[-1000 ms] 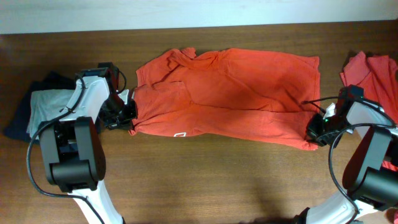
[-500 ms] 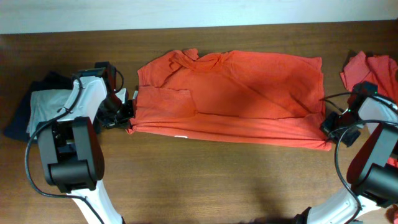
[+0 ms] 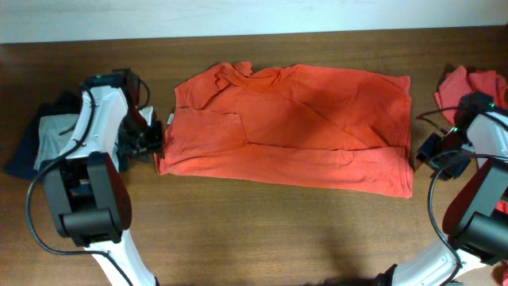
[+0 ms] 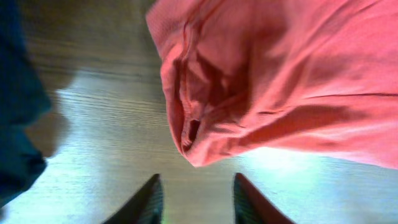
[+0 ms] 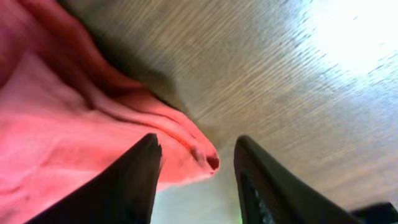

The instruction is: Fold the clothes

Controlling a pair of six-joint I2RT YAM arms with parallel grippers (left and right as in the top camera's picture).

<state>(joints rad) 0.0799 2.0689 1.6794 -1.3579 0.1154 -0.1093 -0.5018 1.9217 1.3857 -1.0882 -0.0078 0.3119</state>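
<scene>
An orange-red T-shirt lies folded lengthwise across the middle of the wooden table, its long edges running left to right. My left gripper is open and empty just off the shirt's left end; the left wrist view shows that bunched corner a little ahead of the open fingers. My right gripper is open and empty just off the shirt's right end; its corner lies between the open fingers in the right wrist view. More orange-red clothes lie at the right edge.
Folded navy and pale grey garments sit at the far left behind my left arm; the navy cloth shows in the left wrist view. A pale wall strip runs along the table's far edge.
Both grippers have let go of the shirt's lower corners and drawn outward. The shirt's front edge has dropped flat onto the table, a little nearer than before.
</scene>
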